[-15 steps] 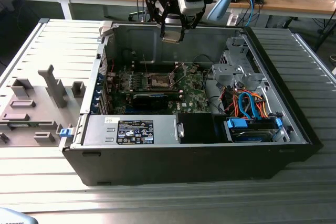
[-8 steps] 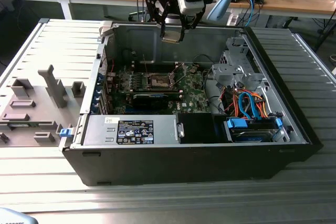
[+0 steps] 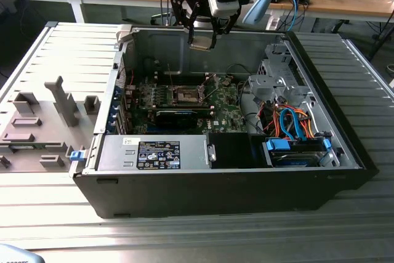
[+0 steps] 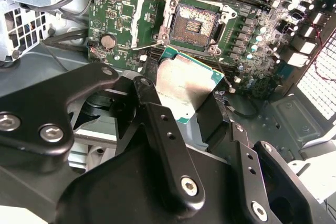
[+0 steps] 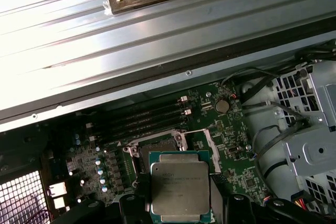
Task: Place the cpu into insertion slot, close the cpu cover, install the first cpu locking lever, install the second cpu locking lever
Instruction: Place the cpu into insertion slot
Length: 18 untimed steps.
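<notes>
The jaws clasp the cpu (image 4: 186, 87), held clear of the insertion slot (image 4: 197, 24); it should seat level, edges square.

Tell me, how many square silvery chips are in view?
1: the cpu, clamped between the fingers, raised over the open computer case, clear of the empty insertion slot. Others could be hidden.

Pale silvery-beige face on the chip (image 4: 185, 85), with a thin green edge round it. The gripper (image 3: 202, 37) is mostly black. Green board (image 4: 118, 22), and its socket (image 4: 197, 24) is dark brown in the middle with a silver rim. Orange and blue cables (image 3: 294, 121), a black-and-white label (image 3: 159, 154), a ribbed silver-grey table (image 3: 61, 220)
</notes>
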Motion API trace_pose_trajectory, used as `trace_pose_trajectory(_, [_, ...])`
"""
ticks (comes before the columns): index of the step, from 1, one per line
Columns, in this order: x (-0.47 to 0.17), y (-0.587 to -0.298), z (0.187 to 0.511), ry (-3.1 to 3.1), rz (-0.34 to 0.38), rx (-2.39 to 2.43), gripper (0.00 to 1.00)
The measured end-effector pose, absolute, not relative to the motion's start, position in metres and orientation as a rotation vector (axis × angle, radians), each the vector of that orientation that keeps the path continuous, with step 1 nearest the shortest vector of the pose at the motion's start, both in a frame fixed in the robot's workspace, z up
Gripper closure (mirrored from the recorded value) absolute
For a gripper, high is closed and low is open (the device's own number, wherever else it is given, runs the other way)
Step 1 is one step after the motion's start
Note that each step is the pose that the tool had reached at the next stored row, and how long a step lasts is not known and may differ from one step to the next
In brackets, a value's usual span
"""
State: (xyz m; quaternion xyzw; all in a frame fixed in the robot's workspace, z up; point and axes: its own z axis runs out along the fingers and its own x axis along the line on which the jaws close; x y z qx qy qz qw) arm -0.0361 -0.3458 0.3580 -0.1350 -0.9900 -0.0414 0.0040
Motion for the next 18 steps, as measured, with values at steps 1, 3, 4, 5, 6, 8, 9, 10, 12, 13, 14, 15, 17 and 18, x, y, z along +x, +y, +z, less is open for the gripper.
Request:
trace_pose_trajectory(1, [-0.0361,-0.3458,0.3580,-3.102,-0.130,-0.424,0.46])
trace_pose_trajectory(3, [-0.0361,-0.3458,0.3580,-3.102,-0.130,-0.425,0.46])
trace_pose_trajectory(4, [-0.0361,-0.3458,0.3580,-3.102,-0.130,-0.426,0.46])
trace_pose_trajectory(5, [-0.0361,-0.3458,0.3580,-3.102,-0.130,-0.427,0.46])
trace_pose_trajectory(6, [-0.0361,-0.3458,0.3579,-3.102,-0.130,-0.428,0.46])
trace_pose_trajectory(8, [-0.0361,-0.3458,0.3580,-3.102,-0.130,-0.429,0.46])
trace_pose_trajectory(9, [-0.0361,-0.3458,0.3579,-3.101,-0.130,-0.430,0.46])
trace_pose_trajectory(10, [-0.0361,-0.3458,0.3580,-3.101,-0.130,-0.430,0.46])
trace_pose_trajectory(12, [-0.0361,-0.3458,0.3580,-3.101,-0.130,-0.432,0.46])
trace_pose_trajectory(13, [-0.0361,-0.3458,0.3580,-3.101,-0.130,-0.433,0.46])
trace_pose_trajectory(14, [-0.0361,-0.3458,0.3580,-3.101,-0.130,-0.433,0.46])
trace_pose_trajectory(15, [-0.0361,-0.3458,0.3580,-3.101,-0.130,-0.434,0.46])
trace_pose_trajectory(17, [-0.0361,-0.3458,0.3580,-3.101,-0.130,-0.435,0.46])
trace_pose_trajectory(18, [-0.0361,-0.3458,0.3580,-3.101,-0.130,-0.437,0.46])
